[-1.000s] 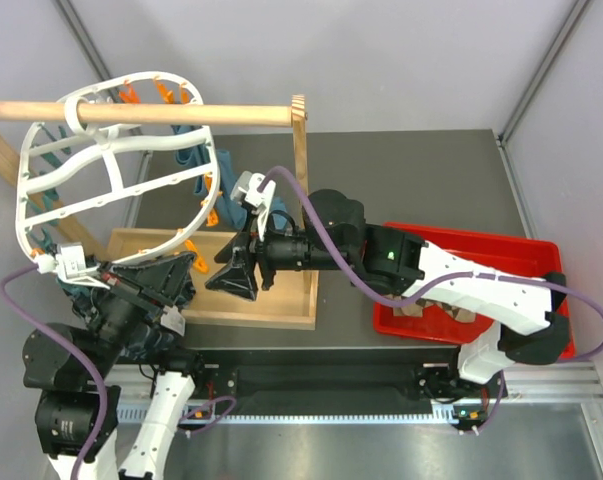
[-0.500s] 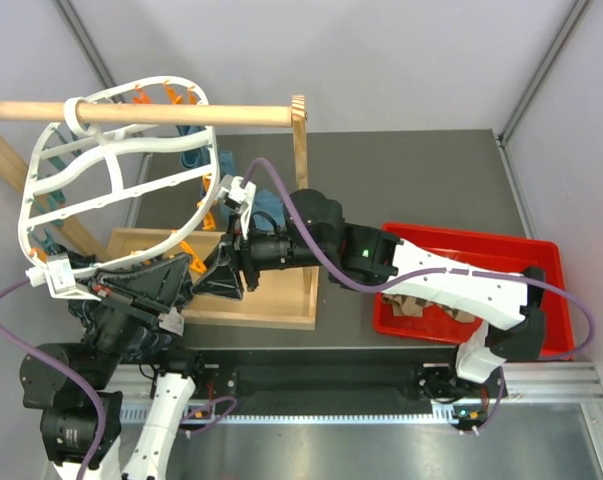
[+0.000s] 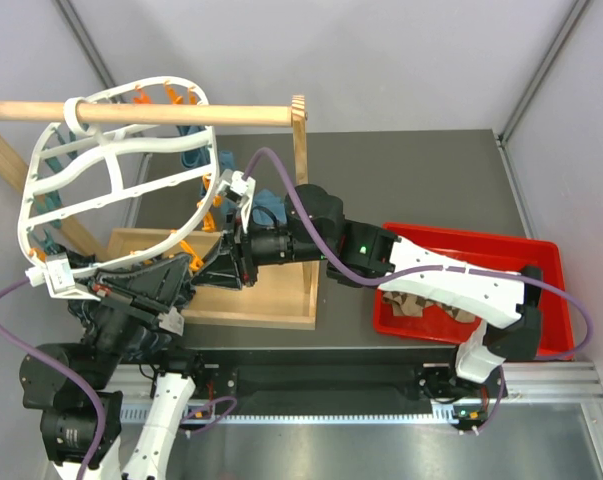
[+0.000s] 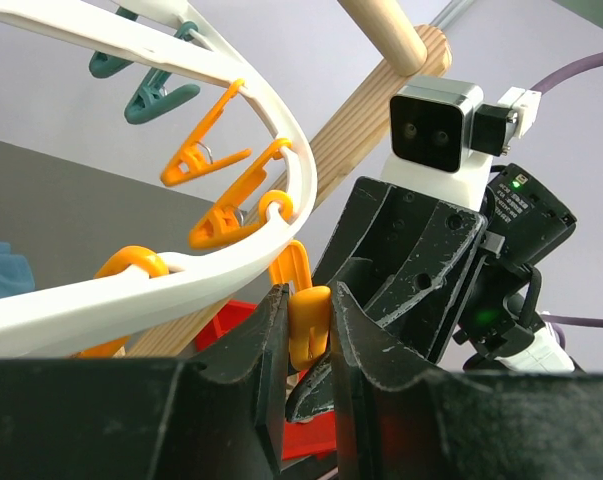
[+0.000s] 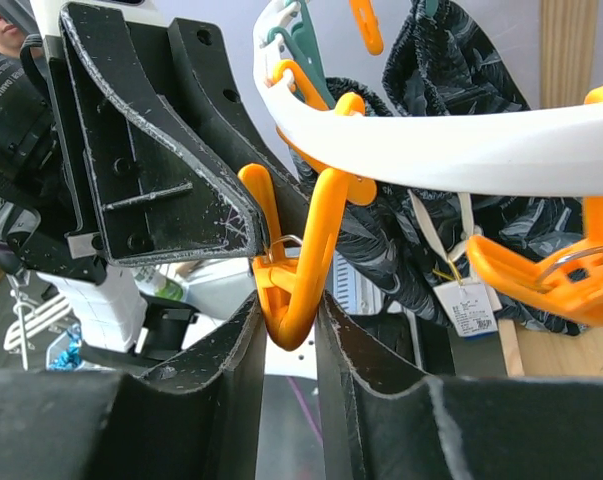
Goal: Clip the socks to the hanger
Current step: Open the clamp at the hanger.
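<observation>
The white oval hanger point(image 3: 25, 210) hangs from the wooden rod, its rim lined with orange and teal pegs. My left gripper point(image 4: 309, 330) is shut on an orange peg point(image 4: 309, 322) on the hanger's lower rim point(image 4: 131, 290). My right gripper point(image 5: 289, 330) comes from the opposite side, and its jaws press both sides of the same orange peg point(image 5: 291, 290). In the top view the left gripper point(image 3: 191, 268) and right gripper point(image 3: 221, 270) meet tip to tip. The argyle socks point(image 3: 421, 303) lie in the red tray. Neither gripper holds a sock.
The wooden rod point(image 3: 181, 115) and its post point(image 3: 300, 150) stand over a wooden tray point(image 3: 271, 305). The red tray point(image 3: 481, 240) sits at the right. Dark patterned cloth point(image 5: 451, 70) with a paper tag point(image 5: 466, 305) lies at the wooden tray.
My right gripper has moved left until its jaws closed round the orange peg held by my left gripper. The hanger tilted a little early on, then stayed still.
</observation>
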